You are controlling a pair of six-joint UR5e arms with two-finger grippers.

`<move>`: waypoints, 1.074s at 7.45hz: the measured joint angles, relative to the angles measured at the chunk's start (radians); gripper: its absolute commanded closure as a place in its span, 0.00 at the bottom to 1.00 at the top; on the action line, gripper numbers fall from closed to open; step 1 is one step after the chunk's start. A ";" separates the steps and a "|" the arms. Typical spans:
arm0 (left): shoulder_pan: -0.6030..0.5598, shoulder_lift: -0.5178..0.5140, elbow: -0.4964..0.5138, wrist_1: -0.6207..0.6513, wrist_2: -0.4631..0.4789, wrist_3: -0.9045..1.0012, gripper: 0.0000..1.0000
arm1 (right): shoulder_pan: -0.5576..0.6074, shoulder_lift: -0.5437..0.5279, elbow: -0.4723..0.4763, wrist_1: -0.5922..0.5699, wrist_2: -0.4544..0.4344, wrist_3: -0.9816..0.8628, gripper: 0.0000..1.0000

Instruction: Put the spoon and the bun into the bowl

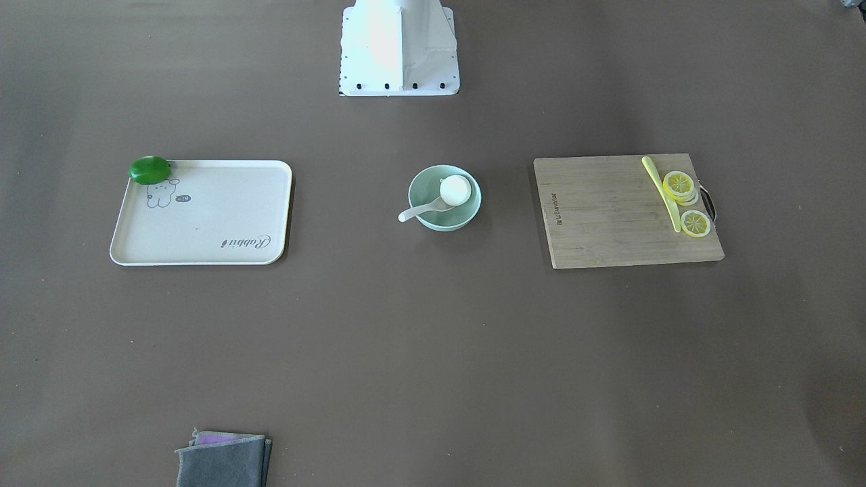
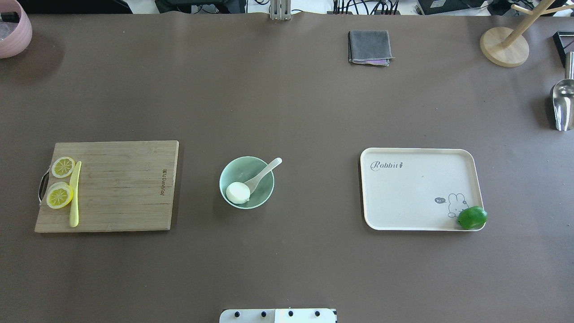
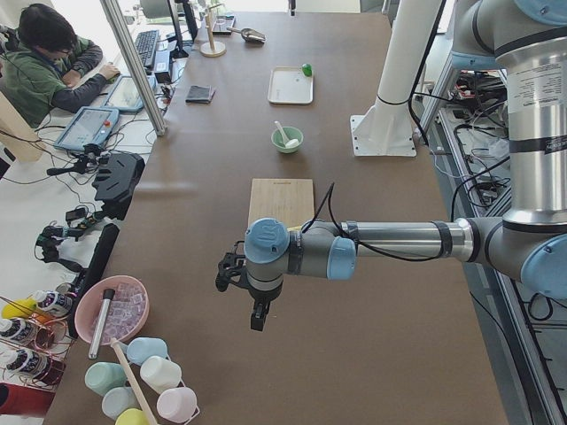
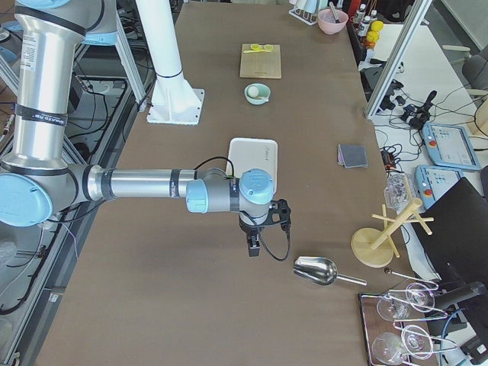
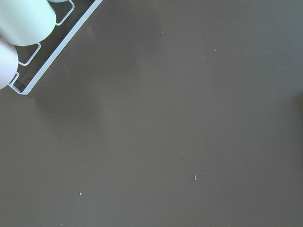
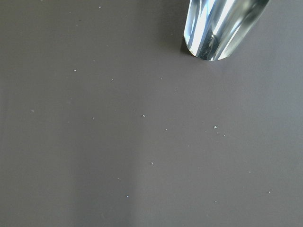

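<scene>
The pale mint-green bowl (image 2: 240, 168) stands mid-table between a board and a tray. The white bun (image 2: 237, 192) lies inside it. The white spoon (image 2: 264, 172) rests with its scoop in the bowl and its handle over the rim. The front view shows the same bowl (image 1: 446, 222), bun (image 1: 455, 190) and spoon (image 1: 423, 210). My left gripper (image 3: 257, 314) hangs over bare table far to the left of the bowl. My right gripper (image 4: 254, 248) hangs far to its right, near a metal scoop. I cannot tell whether either is open or shut.
A wooden cutting board (image 2: 121, 186) with lemon slices (image 2: 63, 167) and a yellow utensil (image 2: 75, 195) lies left of the bowl. A cream tray (image 2: 417, 188) with a green fruit (image 2: 471, 217) lies right. A grey cloth (image 2: 369, 47), metal scoop (image 2: 563, 105) and wooden stand (image 2: 504, 45) sit further off.
</scene>
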 measured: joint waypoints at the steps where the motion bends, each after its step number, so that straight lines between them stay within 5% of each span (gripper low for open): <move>1: 0.000 0.001 -0.004 0.000 0.001 0.000 0.01 | -0.004 0.000 0.000 0.000 0.000 0.000 0.00; 8: 0.001 0.002 -0.007 -0.002 0.000 0.000 0.01 | -0.033 0.004 0.000 0.001 0.000 0.002 0.00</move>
